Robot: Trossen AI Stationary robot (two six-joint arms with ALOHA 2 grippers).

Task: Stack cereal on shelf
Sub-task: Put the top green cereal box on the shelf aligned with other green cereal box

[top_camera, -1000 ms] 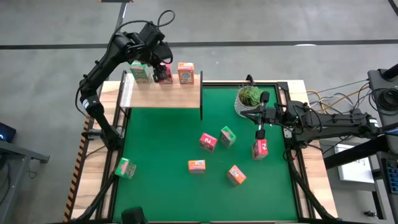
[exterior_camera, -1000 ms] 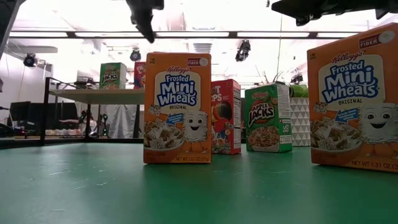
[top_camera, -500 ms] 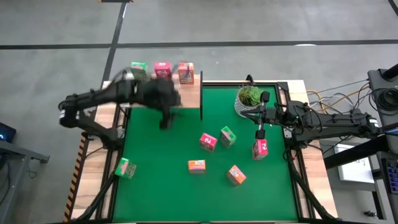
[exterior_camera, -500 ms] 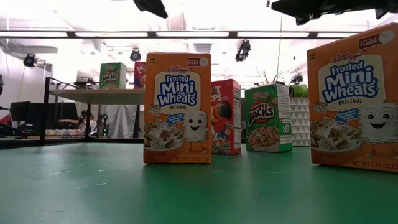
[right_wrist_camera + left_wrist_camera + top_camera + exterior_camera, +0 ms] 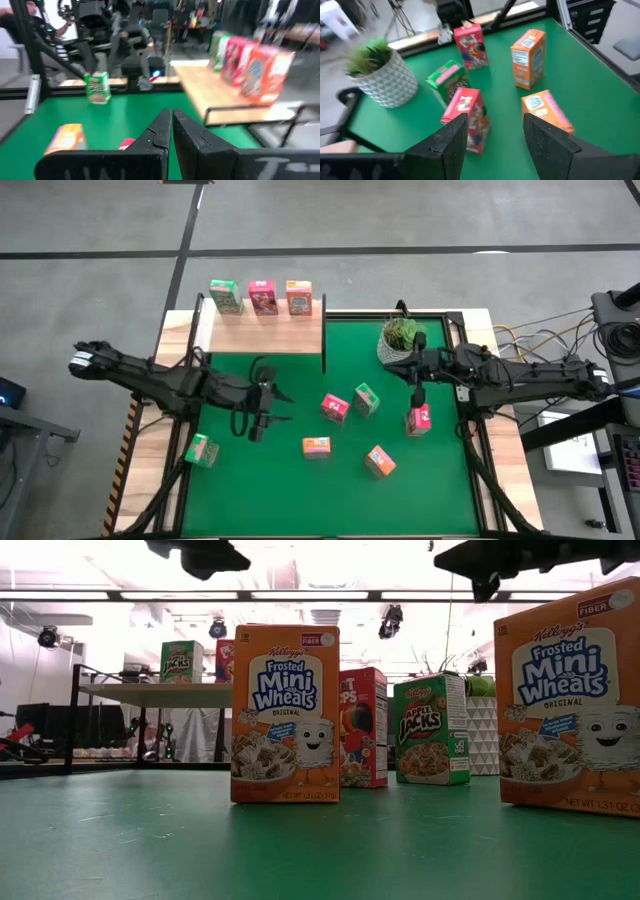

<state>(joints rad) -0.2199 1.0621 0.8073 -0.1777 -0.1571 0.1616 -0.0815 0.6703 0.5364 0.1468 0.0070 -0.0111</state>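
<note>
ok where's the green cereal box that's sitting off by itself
In the high view the small green cardboard cereal box stands on the green mat, just inside its left edge, on the left arm's side, apart from the other loose boxes.

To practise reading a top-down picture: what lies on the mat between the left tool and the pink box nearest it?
Nothing: in the high view only bare green mat separates the left tool from the pink box.

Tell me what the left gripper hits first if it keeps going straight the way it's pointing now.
Most likely the pink cereal box: the left wrist view shows it dead ahead between the open fingers of the left gripper, with the green box behind. Seen from above, it is the pink box nearest the fingertips. Height clearance is unclear.
</note>
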